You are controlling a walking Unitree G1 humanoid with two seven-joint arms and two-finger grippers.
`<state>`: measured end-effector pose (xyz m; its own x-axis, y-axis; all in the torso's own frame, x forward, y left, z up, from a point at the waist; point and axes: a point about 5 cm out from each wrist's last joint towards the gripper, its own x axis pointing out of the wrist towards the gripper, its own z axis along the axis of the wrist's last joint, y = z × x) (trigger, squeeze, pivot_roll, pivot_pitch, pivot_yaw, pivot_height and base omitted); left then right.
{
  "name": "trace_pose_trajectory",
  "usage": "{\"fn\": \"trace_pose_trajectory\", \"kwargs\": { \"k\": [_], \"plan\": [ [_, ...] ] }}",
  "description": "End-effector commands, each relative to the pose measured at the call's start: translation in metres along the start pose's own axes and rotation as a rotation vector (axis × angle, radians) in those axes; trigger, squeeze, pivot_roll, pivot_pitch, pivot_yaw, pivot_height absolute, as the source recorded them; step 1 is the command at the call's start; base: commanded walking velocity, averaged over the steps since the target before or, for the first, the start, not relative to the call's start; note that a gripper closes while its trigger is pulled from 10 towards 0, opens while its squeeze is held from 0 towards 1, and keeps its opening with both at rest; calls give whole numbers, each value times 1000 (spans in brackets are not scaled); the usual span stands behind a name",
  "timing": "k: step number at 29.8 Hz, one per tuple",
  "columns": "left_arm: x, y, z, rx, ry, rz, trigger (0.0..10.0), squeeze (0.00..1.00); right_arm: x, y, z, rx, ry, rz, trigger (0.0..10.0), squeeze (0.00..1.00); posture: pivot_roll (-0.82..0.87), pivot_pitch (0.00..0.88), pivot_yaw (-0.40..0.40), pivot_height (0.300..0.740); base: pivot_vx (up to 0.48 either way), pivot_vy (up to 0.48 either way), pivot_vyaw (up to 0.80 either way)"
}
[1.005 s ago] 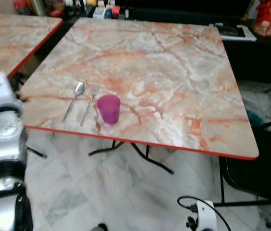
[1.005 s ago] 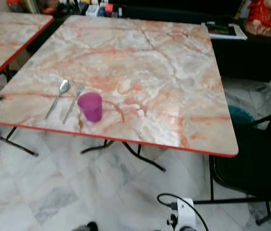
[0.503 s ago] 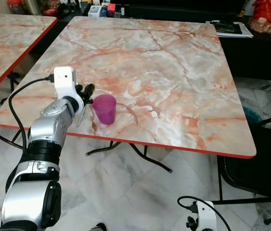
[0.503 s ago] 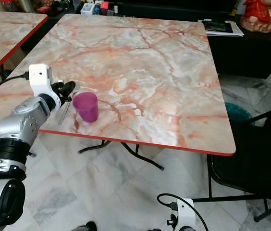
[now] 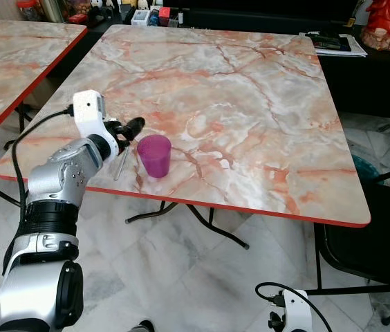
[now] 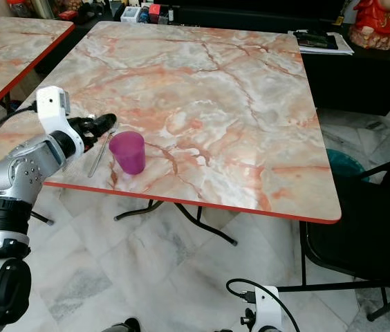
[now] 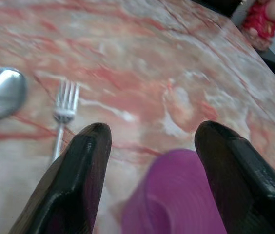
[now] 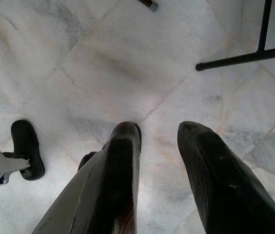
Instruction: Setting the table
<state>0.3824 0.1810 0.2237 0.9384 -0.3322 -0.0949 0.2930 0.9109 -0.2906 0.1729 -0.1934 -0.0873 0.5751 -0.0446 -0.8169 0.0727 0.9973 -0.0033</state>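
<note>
our left gripper [image 7: 149, 134] over table [image 5: 250, 104] near edge, fingers [image 7: 86, 161] spread wide, holding nothing, just beside purple cup [image 5: 154, 155] | fork [image 7: 63, 109] and spoon [image 7: 2, 92] lie side by side left of cup | our right gripper [image 8: 159, 134] hangs over floor [image 8: 103, 63], fingers parted, empty

Head eyes overlook table [image 5: 250, 104]; wrists look close

Upright purple cup [image 5: 154, 155] near the table's front edge, fork [image 7: 62, 117] and seemingly spoon [image 7: 0, 95] flat beside it.
</note>
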Motion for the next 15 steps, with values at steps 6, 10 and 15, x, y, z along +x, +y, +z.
{"fn": "trace_pose_trajectory", "kwargs": {
  "k": [6,10,15],
  "plan": [
    [1,-4,-12,91,80,29,10000,0,-1,0,-8,12,25,-1,10000,0,1,143,5,740,0,0,0],
    [3,-5,-14,137,103,60,10000,0,-1,1,-8,14,24,-2,10000,0,1,145,6,740,0,0,0],
    [5,-9,-14,132,103,57,10000,0,-1,1,-8,15,24,-3,10000,0,-1,146,7,740,0,0,0]
  ]
}}
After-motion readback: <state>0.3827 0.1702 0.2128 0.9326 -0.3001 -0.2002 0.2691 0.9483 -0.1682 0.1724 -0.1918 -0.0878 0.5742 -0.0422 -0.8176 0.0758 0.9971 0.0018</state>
